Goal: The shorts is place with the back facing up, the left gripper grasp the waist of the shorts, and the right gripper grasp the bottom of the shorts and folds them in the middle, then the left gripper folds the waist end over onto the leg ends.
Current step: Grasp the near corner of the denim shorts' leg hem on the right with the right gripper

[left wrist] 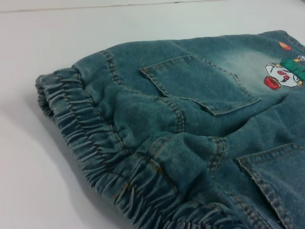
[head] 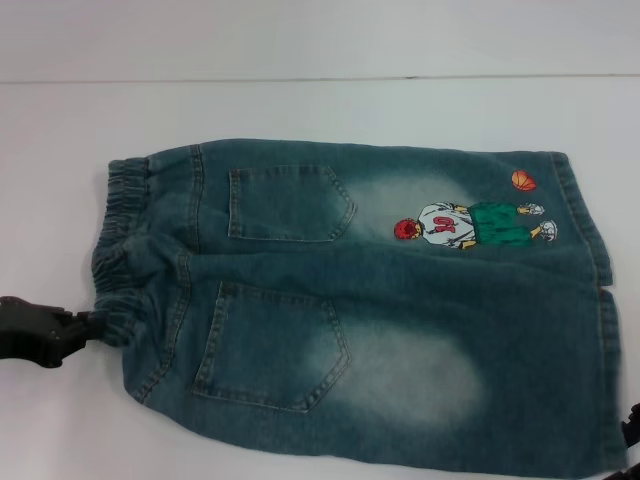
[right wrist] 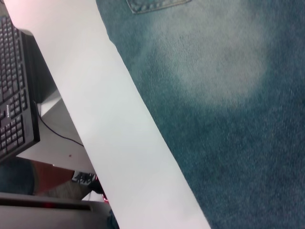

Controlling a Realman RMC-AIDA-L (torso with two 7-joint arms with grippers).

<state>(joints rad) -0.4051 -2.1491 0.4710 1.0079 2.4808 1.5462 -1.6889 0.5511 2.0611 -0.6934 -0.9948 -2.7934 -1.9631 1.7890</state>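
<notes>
The blue denim shorts [head: 380, 300] lie flat on the white table [head: 300, 110], back up, with two rear pockets showing. The elastic waist [head: 125, 250] points to the left and the leg ends [head: 585, 250] to the right. A cartoon basketball player patch [head: 470, 225] sits on the far leg. My left gripper [head: 88, 325] is at the near corner of the waist, its tip gripping the waistband [left wrist: 95, 138]. Only a dark sliver of my right gripper [head: 631, 428] shows, at the near leg's hem. The right wrist view looks down on the faded denim [right wrist: 224, 95].
In the right wrist view the table's front edge [right wrist: 109, 124] runs diagonally. Past it, lower down, are a black keyboard [right wrist: 14, 86] and a cable. Bare white tabletop surrounds the shorts on the far and left sides.
</notes>
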